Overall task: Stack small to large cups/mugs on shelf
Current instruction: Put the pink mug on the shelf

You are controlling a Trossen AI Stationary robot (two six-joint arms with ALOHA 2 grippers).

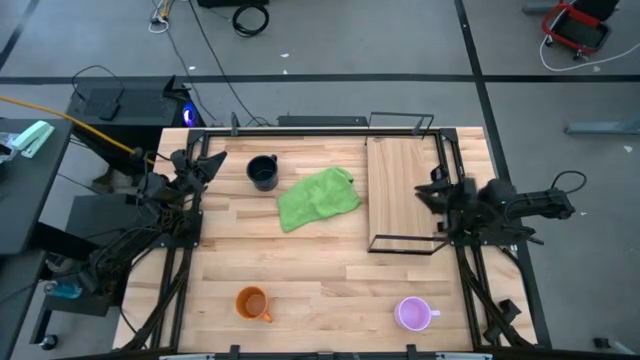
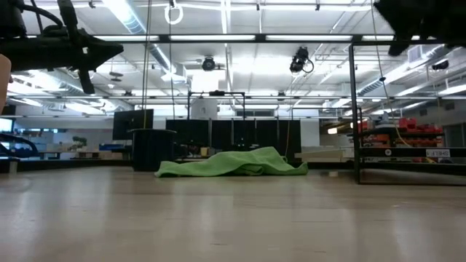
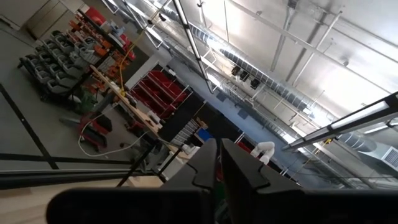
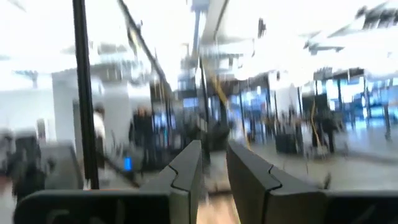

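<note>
The dark navy mug stands upright at the table's far left; it also shows in the low view. The orange mug and the pale purple mug stand upright near the front edge. The wooden shelf board with its black wire frame lies at the far right. My left gripper hangs above the table's left edge, left of the dark mug, shut and empty. My right gripper hovers over the shelf's right side, open and empty.
A crumpled green cloth lies on the table between the dark mug and the shelf; it also shows in the low view. Bare wooden tabletop lies between the cloth and the two front mugs.
</note>
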